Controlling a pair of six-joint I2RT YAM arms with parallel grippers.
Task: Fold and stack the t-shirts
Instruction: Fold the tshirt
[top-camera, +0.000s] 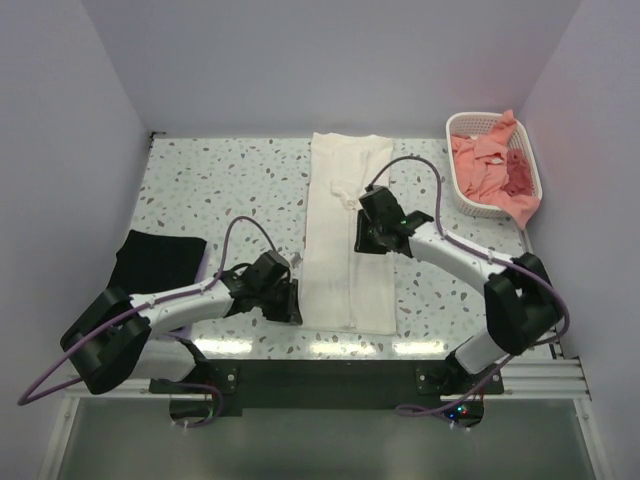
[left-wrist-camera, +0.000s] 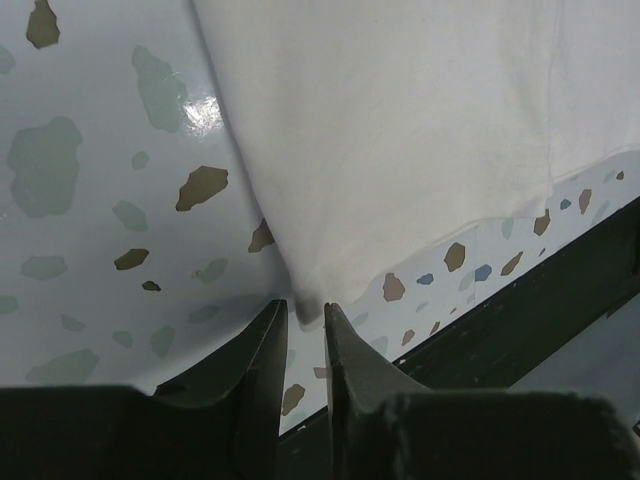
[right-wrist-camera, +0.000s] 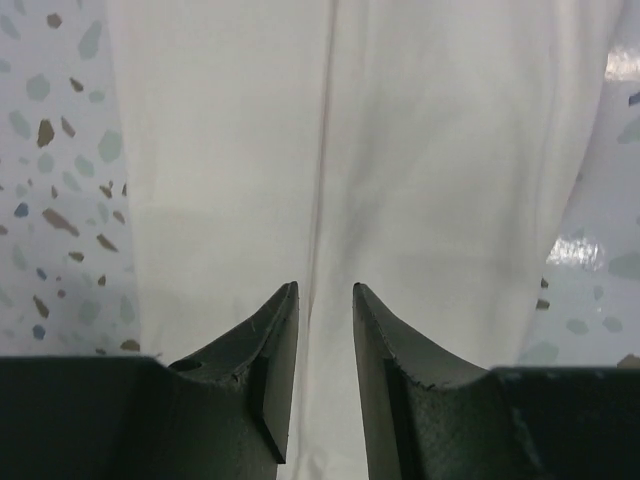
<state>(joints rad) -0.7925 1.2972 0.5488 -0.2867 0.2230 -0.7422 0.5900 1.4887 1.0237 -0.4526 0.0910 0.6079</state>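
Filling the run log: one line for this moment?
cream-white cloth t-shirt: long folded strip; left gripper: open at near-left corner; right gripper: open over middle

Long folded t-shirt lies mid-tabletop, smaller folded t-shirt well to its left, basket holding crumpled t-shirts behind-right, left tool at its near-left corner.

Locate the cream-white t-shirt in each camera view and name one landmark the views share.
Top external: the cream-white t-shirt lies as a long folded strip mid-table, between the arms.
Left wrist: its near corner fills the upper right, its tip at the left end effector.
Right wrist: it fills the middle, a fold line running up from the right end effector.
Shared landmark: the speckled tabletop bordering the cloth.
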